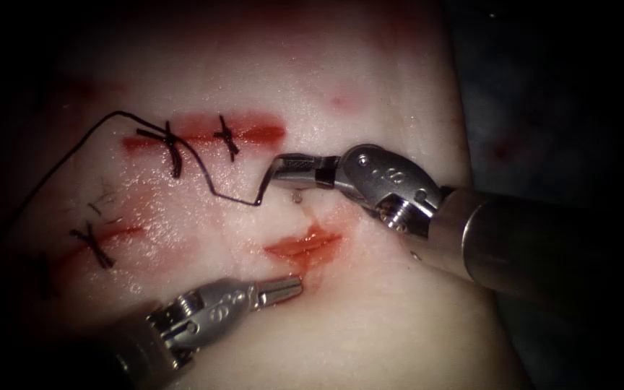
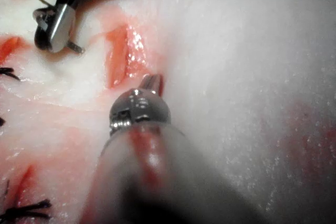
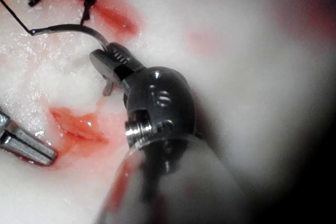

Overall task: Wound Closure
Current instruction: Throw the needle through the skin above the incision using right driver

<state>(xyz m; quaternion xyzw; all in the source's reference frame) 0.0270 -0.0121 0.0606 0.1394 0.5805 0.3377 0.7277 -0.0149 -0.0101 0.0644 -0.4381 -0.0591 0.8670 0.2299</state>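
My right tool comes in from the right, its jaws shut on the curved needle fairly near its point. The short point end sticks out under the jaws, just over the tissue above the open cut; I cannot tell whether it touches. In the left wrist view the needle loops around that jaw. Black thread trails from the needle up and off to the left. My left tool lies at the cut's lower left edge, jaws shut on nothing.
Tied black stitches close an upper cut, and another stitch closes one at the left. Red fluid wets the open cut. The tissue's edge falls away into dark on the right.
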